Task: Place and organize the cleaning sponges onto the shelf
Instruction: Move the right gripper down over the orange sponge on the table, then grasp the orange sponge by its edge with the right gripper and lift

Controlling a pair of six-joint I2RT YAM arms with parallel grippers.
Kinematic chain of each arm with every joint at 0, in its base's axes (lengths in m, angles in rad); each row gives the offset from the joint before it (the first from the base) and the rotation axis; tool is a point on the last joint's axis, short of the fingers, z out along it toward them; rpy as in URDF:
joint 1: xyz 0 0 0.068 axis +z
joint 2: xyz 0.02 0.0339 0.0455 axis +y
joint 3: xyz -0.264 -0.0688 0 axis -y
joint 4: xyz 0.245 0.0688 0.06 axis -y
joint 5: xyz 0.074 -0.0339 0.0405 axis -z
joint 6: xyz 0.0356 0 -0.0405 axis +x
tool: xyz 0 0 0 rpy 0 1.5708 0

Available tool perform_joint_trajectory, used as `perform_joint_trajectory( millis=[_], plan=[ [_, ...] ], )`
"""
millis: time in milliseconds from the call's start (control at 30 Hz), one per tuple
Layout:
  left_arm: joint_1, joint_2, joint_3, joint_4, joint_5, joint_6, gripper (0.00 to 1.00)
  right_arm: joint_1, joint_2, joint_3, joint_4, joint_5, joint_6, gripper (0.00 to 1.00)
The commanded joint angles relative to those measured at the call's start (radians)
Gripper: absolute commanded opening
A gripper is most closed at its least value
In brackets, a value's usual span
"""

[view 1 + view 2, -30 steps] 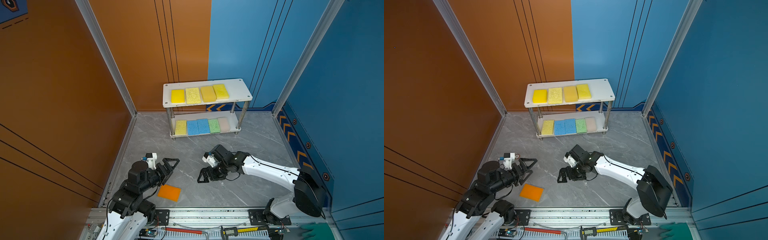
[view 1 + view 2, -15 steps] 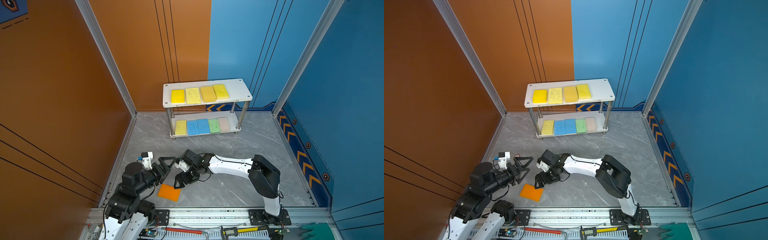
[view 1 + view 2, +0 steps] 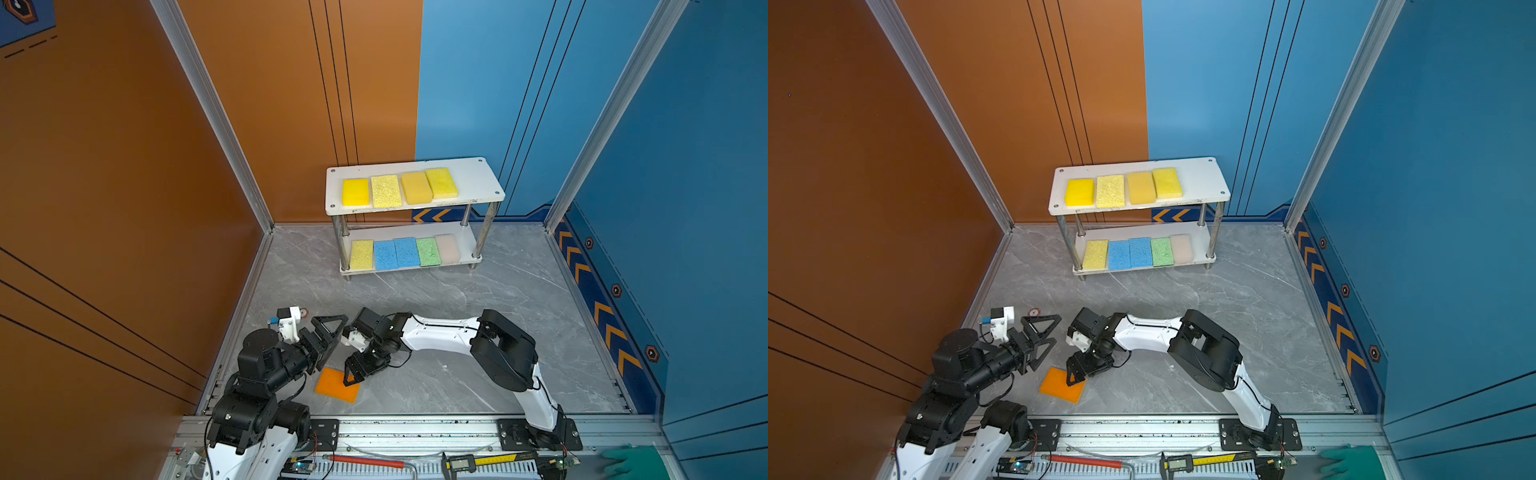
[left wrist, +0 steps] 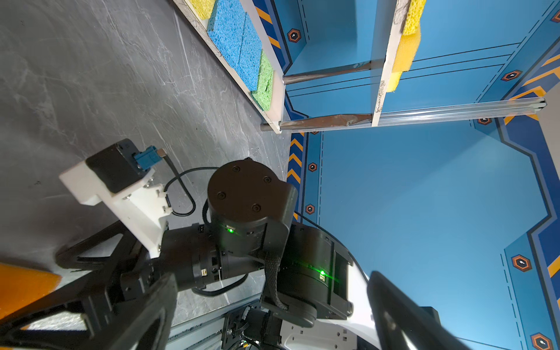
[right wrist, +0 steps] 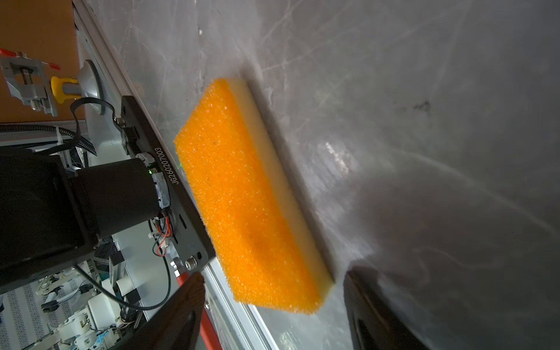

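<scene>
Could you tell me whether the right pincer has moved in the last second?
Yes: against the shelf in a top view, the right pincer swung leftward and farther from it, over the orange sponge.

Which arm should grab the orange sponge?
Right. The right gripper hangs over the orange sponge, open jaws straddling its end. The left gripper is open too, but beside the sponge, pointing past it.

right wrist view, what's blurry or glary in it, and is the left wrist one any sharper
Right wrist view: the orange sponge is sharp, the fingers of the right gripper are dark and out of focus, and glare streaks the grey floor. Left wrist view: the shelf is crisp, the left gripper blurred.
</scene>
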Motion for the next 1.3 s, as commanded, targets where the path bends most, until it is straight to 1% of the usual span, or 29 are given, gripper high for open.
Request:
perform_joint_trajectory(
  millis=[0, 167, 333, 633, 800, 1000, 1167, 1267],
  plan=[
    [0.012, 0.004, 0.01, -0.007, 0.031, -0.001, 0.98, 0.008, 0.014, 0.034, -0.041, 0.012, -0.046, 0.71],
    [0.019, 0.002, 0.006, -0.007, 0.03, -0.006, 0.98, 0.018, 0.017, 0.063, -0.11, 0.089, -0.101, 0.64],
    [0.024, 0.003, 0.006, -0.005, 0.033, -0.009, 0.98, 0.032, 0.026, 0.087, -0.15, 0.138, -0.143, 0.57],
    [0.03, -0.009, 0.0, -0.008, 0.039, -0.02, 0.98, 0.076, 0.057, 0.125, -0.194, 0.186, -0.181, 0.5],
    [0.031, -0.013, -0.001, -0.008, 0.045, -0.023, 0.98, 0.081, 0.065, 0.134, -0.212, 0.224, -0.185, 0.4],
    [0.035, -0.015, -0.002, -0.008, 0.05, -0.021, 0.98, 0.082, 0.053, 0.136, -0.219, 0.269, -0.185, 0.2],
    [0.04, -0.014, 0.0, -0.008, 0.054, -0.017, 0.98, 0.082, 0.038, 0.136, -0.219, 0.283, -0.183, 0.04],
    [0.043, -0.013, 0.001, -0.007, 0.056, -0.014, 0.98, 0.081, 0.021, 0.136, -0.219, 0.289, -0.181, 0.01]
  ],
)
